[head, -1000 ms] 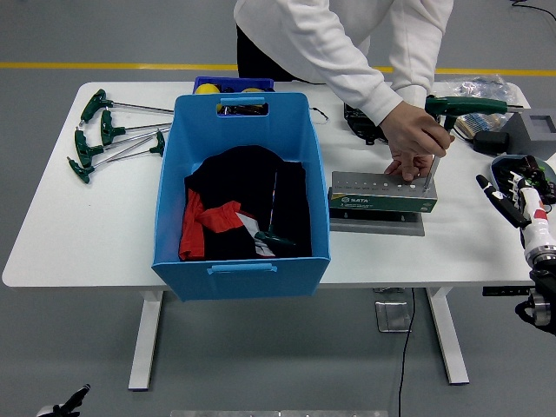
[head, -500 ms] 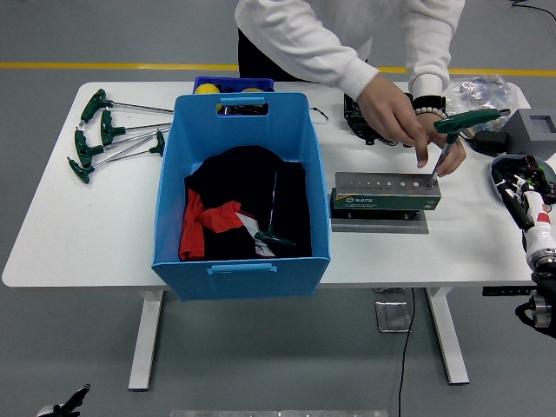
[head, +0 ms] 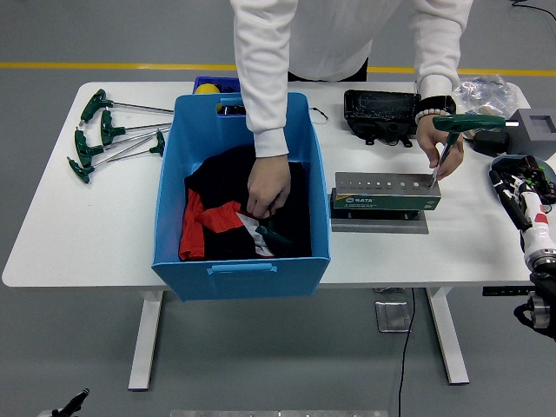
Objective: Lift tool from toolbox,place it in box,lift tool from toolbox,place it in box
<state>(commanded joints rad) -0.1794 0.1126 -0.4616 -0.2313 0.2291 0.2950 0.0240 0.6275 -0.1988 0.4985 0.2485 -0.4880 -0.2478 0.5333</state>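
The metal tool holder [head: 386,193] sits on the table right of the blue box [head: 241,195]. A person stands a green T-handle tool [head: 458,132] in the holder's right end with one hand [head: 431,137]. The person's other hand [head: 268,187] reaches into the box and touches another green-handled tool [head: 274,234] lying on black and red cloth. My right hand [head: 519,191] hovers at the table's right edge, right of the holder, fingers relaxed and empty. My left arm shows only as a tip at the bottom left [head: 71,402], below the table.
Several green T-handle tools [head: 109,132] lie at the table's far left. A black case [head: 380,113] sits behind the holder. A grey box [head: 532,132] and a plastic bag [head: 479,89] are at the far right. A yellow object [head: 207,88] sits behind the box.
The person's one hand moved from the holder into the blue box and onto the tool there. The other hand keeps the green tool at the holder's right end. My right hand barely moved.
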